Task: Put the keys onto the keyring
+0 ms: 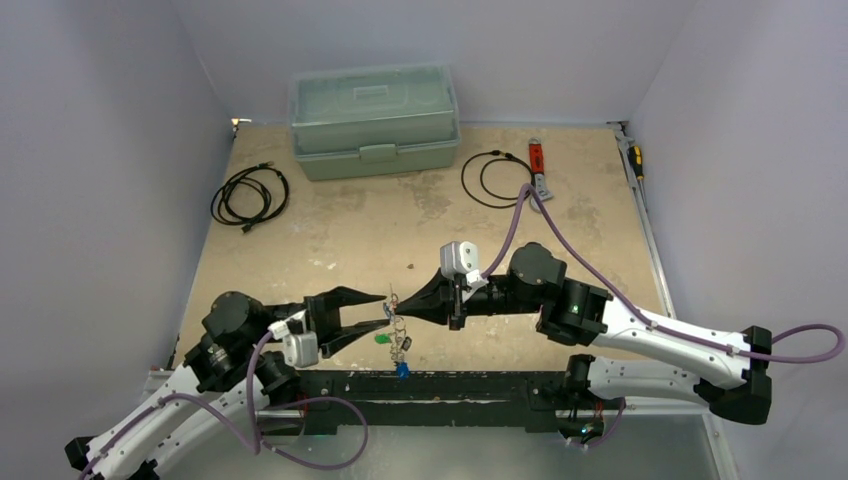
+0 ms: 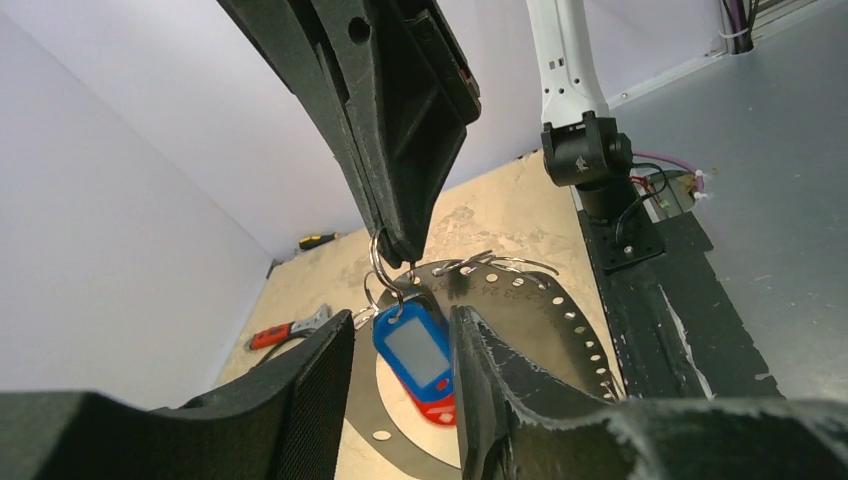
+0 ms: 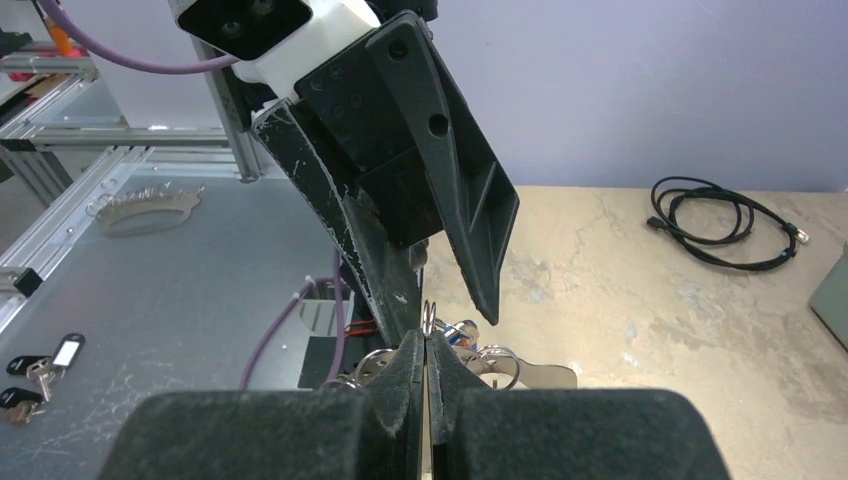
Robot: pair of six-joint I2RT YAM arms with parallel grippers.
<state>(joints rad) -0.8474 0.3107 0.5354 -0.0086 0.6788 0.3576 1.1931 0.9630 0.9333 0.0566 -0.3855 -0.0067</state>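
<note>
Right pincer: the right gripper (image 3: 426, 372) had its two fingers pressed flat together, pinching the keyring (image 3: 428, 318) at bottom centre of the right wrist view. The thin silver loop stood just above the fingertips.
Left pincer: the left gripper (image 2: 402, 325) was spread, with a clear gap between its fingers and nothing clamped. It faced the right gripper tip to tip at low centre of the top view.
Keyring and pincers: the loop hung at the very tip of the right gripper, just above the gap of the left gripper.
Keys: the keys (image 1: 398, 342) dangled in a bunch under the keyring, just below where the two pincers met.
Blue-headed key: the blue-headed key (image 2: 412, 350) hung inside the left gripper's gap, close against the finger on the frame's right and apart from the finger on the left. A red head (image 2: 441, 410) showed behind it.
Green head: the green head (image 1: 383, 339) sat at the left of the bunch.
Black-headed keys: the black-headed keys (image 3: 35, 372) lay on grey metal at lower left of the right wrist view, well apart from both pincers.
Writing: the perforated plate (image 2: 560, 320) behind the bunch carried a row of small stamped figures, too small to read. The blue head had a pale label window with nothing legible.
</note>
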